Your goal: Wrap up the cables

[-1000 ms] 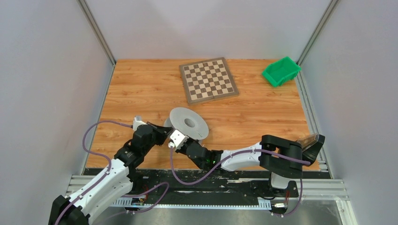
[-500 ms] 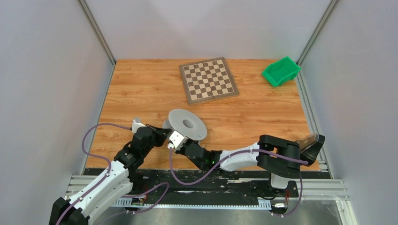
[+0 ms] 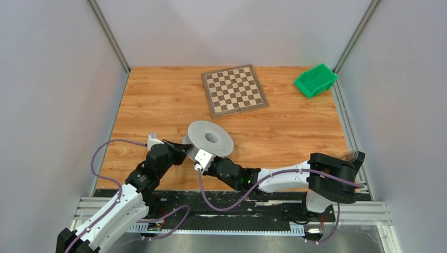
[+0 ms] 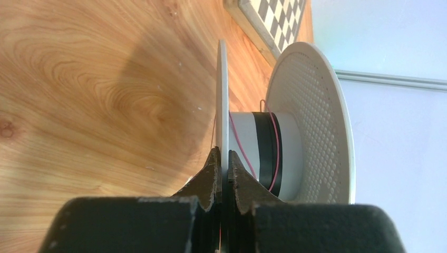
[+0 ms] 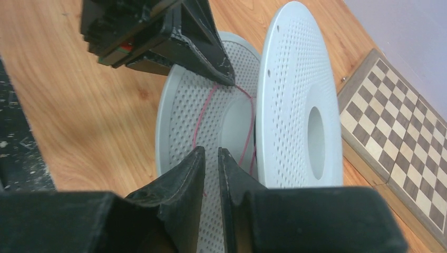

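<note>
The left tool (image 4: 222, 155) is clenched on the edge of the thin side plate (image 4: 222, 95) of the gray reel (image 3: 211, 138). It holds the reel up on its rim, a bit tipped, on the tabletop (image 3: 158, 100).

The right tool (image 5: 211, 153) sits just beside the reel, on the near side, pointing into the space between the two side plates. Its fingers are almost together, with only a thin slit between them. The pink cable (image 5: 197, 126) runs down toward that slit. I cannot tell if the tool is pinching it or not.

The pink cable lies loose over the white core (image 4: 240, 139) of the reel, next to a black band (image 4: 266, 153). I can see only a loop or so of pink on the core, and it looks slack. So I think the wrapping has only just begun. Most of the winding is yet to do, and the loops need pulling snug. How much cable is left off the reel does not show.

Farther back are a chessboard (image 3: 234, 89) and a green bin (image 3: 315, 80), well apart from the reel.
</note>
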